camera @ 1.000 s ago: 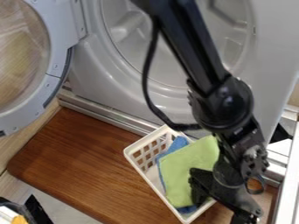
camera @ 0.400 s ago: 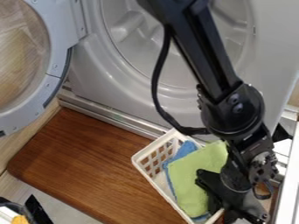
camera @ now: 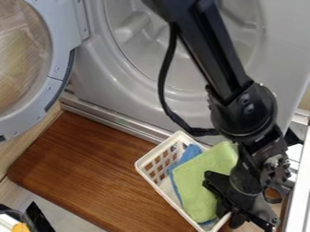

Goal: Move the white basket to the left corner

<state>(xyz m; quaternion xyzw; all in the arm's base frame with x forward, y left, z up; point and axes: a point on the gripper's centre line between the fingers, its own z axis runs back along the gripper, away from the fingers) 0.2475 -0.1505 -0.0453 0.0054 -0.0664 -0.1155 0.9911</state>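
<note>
Surface: a brown wooden board [camera: 91, 167] lies before a grey machine [camera: 94, 77], whose round door [camera: 59, 70] hangs open at ten o'clock.
Basket shift: the white basket [camera: 164, 190] sits at five o'clock, a little farther right than a second ago; the arm has moved that way too.
Meaning: that shift leads away from the left corner, so the task looks undone; the basket probably needs to travel towards nine o'clock.
Gripper: it hangs at five o'clock, over the basket's right side [camera: 232, 215].
Jaws: they are clenched on the rim.
Basket contents: a green cloth [camera: 200, 176] lies partly over a blue cloth [camera: 187, 156].
Lower-left items: something orange [camera: 21, 227] is near a black piece [camera: 39, 219], between seven and eight o'clock.
</note>
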